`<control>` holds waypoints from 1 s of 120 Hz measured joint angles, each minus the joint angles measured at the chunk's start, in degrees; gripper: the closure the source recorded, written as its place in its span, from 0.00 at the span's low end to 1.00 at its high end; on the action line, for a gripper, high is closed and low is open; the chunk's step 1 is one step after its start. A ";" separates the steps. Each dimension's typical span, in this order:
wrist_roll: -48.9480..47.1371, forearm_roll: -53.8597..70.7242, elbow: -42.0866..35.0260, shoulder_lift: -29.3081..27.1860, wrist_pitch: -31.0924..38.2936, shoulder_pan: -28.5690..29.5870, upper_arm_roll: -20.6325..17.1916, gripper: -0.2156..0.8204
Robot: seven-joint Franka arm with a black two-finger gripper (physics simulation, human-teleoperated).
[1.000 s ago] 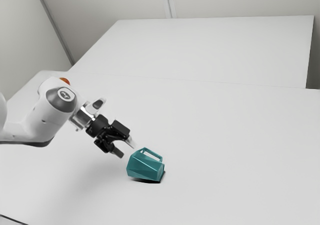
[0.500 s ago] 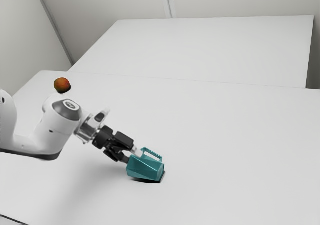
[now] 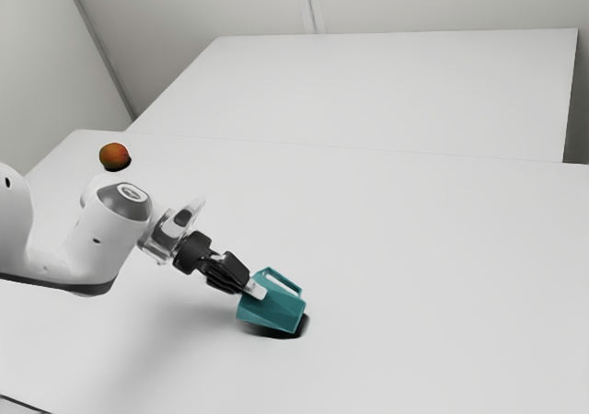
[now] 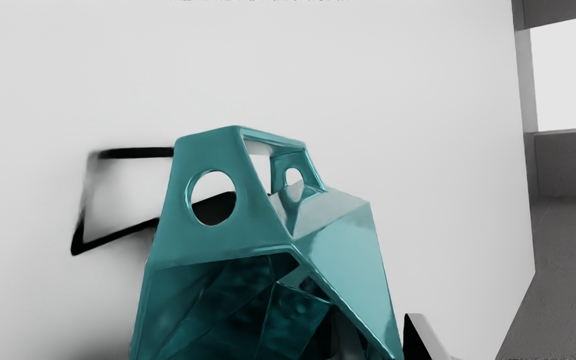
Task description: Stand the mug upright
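Mug gripped by its wall, righting in hand
Teal mug (image 3: 274, 311) tipped over at the counter (image 3: 414, 248), mouth toward the arm, handle (image 4: 253, 215) up; hand (image 3: 254, 291) closed on the wall near the rim (image 4: 338, 300), one finger (image 4: 345, 337) inside, other outside; can't tell if base edge touches down; next likely: keep pinch, swing mouth up and base under, set flat, then let go; wall grip could slip during the turn

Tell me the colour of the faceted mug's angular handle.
Teal; the glossy, angular handle shows best in the wrist view.
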 joint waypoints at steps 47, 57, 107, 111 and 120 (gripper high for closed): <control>1.49 0.22 1.29 -4.30 -0.77 -0.12 -1.58 0.95; -0.09 4.64 4.40 -5.05 -0.93 -0.11 -2.38 0.96; -18.36 49.43 23.47 -0.30 0.27 -0.76 -3.99 0.97; -19.64 51.43 23.76 0.23 0.99 -0.91 -3.99 0.97; -22.28 54.74 23.86 1.61 2.33 -1.02 -4.05 0.97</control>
